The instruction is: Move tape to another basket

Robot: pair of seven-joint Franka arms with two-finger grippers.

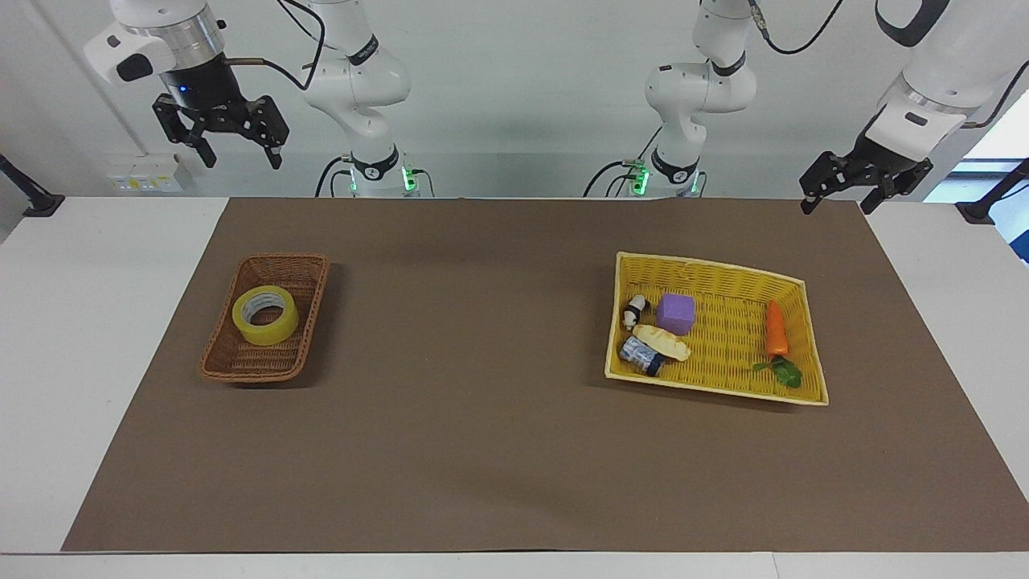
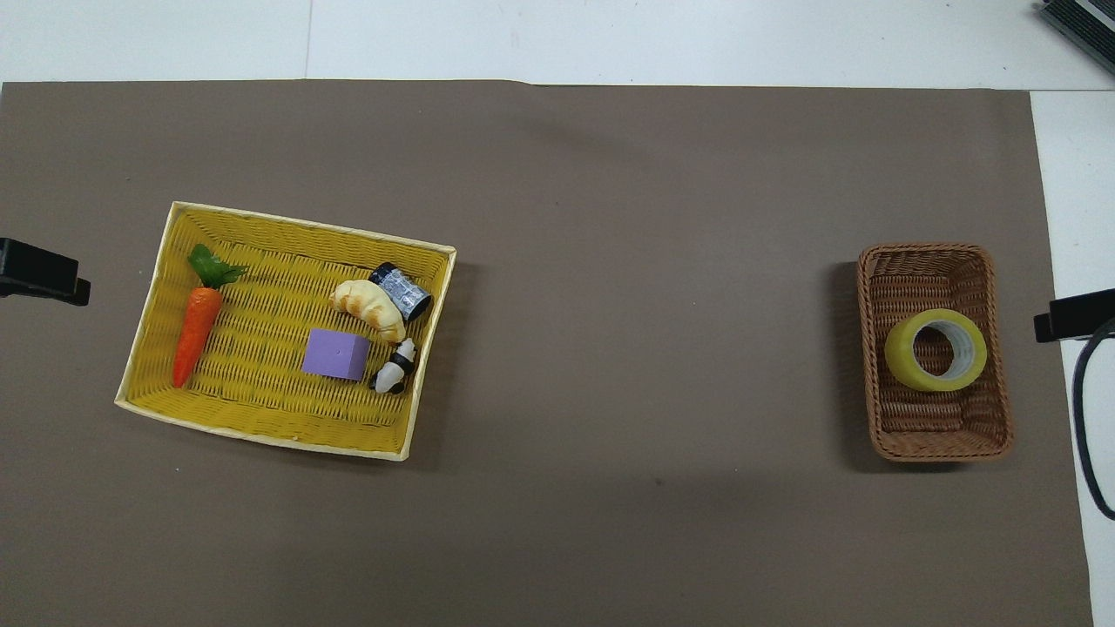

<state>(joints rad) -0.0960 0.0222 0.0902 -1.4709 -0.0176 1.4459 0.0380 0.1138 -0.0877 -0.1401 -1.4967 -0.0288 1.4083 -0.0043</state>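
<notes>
The tape [image 1: 265,315], a yellow roll with a pale core, lies flat in the small brown wicker basket [image 1: 277,269] at the right arm's end of the table; the overhead view shows the tape [image 2: 935,349] in the middle of that basket [image 2: 923,254]. My right gripper [image 1: 243,158] hangs open and empty high in the air, over the mat's edge beside this basket; one of its fingers [image 2: 1073,315] shows in the overhead view. My left gripper [image 1: 836,206] waits open and empty, raised over the mat's edge at the left arm's end.
A larger yellow woven basket [image 1: 810,338] sits toward the left arm's end. It holds a purple cube [image 1: 675,313], a toy carrot [image 1: 775,330], a croissant [image 1: 663,342], a small can [image 1: 641,355] and a panda figure [image 1: 635,310]. A brown mat [image 1: 482,386] covers the table.
</notes>
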